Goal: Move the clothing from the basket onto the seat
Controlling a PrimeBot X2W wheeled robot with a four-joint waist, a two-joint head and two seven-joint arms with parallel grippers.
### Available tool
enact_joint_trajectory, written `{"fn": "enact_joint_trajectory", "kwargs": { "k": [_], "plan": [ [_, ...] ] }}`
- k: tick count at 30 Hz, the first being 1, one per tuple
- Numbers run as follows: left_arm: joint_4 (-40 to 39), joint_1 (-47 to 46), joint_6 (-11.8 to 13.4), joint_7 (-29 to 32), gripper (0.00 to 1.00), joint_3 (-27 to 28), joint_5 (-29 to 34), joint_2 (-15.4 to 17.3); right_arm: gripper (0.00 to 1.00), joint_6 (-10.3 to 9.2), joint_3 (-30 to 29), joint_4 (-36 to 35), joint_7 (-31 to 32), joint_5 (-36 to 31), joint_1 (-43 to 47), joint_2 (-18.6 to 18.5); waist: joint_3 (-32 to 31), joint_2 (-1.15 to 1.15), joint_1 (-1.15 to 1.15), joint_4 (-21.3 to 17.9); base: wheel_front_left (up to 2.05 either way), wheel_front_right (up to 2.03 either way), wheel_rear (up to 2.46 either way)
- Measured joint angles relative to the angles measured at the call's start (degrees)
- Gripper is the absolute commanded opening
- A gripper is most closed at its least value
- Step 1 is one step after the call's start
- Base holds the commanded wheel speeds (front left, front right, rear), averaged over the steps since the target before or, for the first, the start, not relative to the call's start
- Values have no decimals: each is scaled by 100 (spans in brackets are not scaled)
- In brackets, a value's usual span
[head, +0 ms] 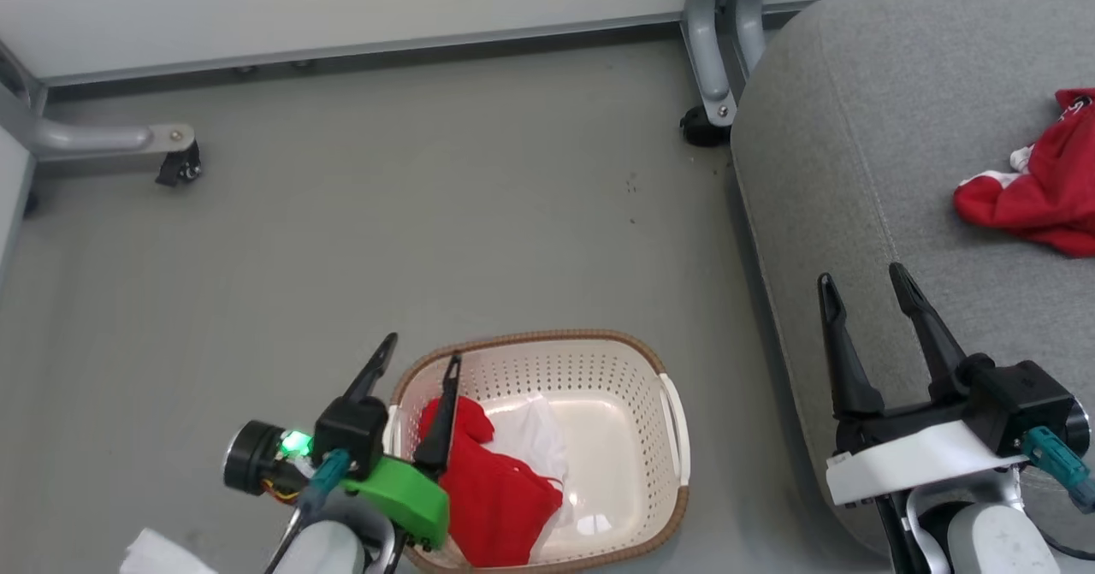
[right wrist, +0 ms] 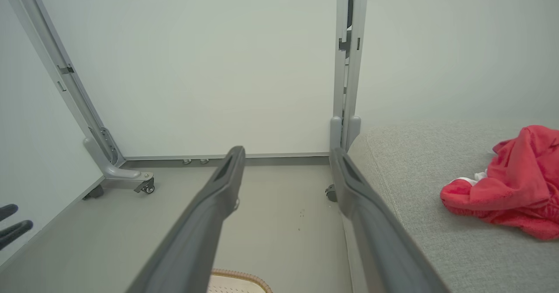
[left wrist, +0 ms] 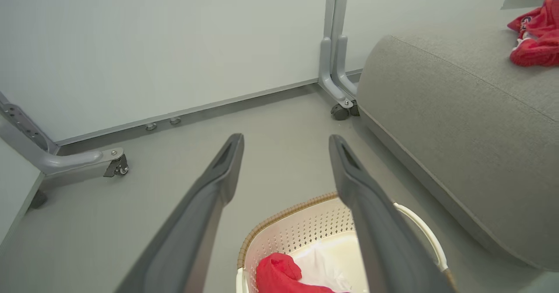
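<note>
Left gripper [head: 423,347]: fingers spread, empty, above the basket's [head: 547,335] left rim, with one red garment [head: 496,493] inside beneath them. Right gripper [head: 860,275]: fingers spread, empty, over the seat [head: 855,129], with a second red garment [head: 1039,193] ahead to its right.

basket [head: 547,335] on floor [head: 428,215] left of seat [head: 855,172], one garment [head: 496,497] in basket, other garment [head: 1044,189] on seat

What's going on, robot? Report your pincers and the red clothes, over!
Left pincer open over basket rim, right pincer open over seat edge. One red garment in basket, other garment on seat. Nothing blocking between them.
</note>
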Motion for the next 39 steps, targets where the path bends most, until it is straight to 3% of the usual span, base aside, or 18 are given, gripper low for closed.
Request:
{"fn": "enact_joint_trajectory", "kwargs": {
  "k": [10, 17, 24, 39],
  "plan": [
    [1709, -1432, -322, 319, 100, -1107, 463, -127, 100, 0, 190, -38, -320, 73, -677, -2, 1029, 0, 1, -173, 0, 0, 0],
    [2920, -2365, -352, 658, 100, -1867, 792, -171, 100, 0, 323, 109, -548, 259, -1062, -3, 1831, 0, 1, -364, 0, 0, 0],
    [3983, -2859, -358, 881, 100, -2339, 715, -96, 100, 0, 524, 371, -755, 554, -1484, -8, 2565, 0, 1, -655, 0, 0, 0],
    [4941, -3594, -358, 1156, 100, -2944, 601, 278, 100, 0, 826, 463, -806, 1210, -1909, -10, 3707, 0, 1, -1488, 0, 0, 0]
  ]
}}
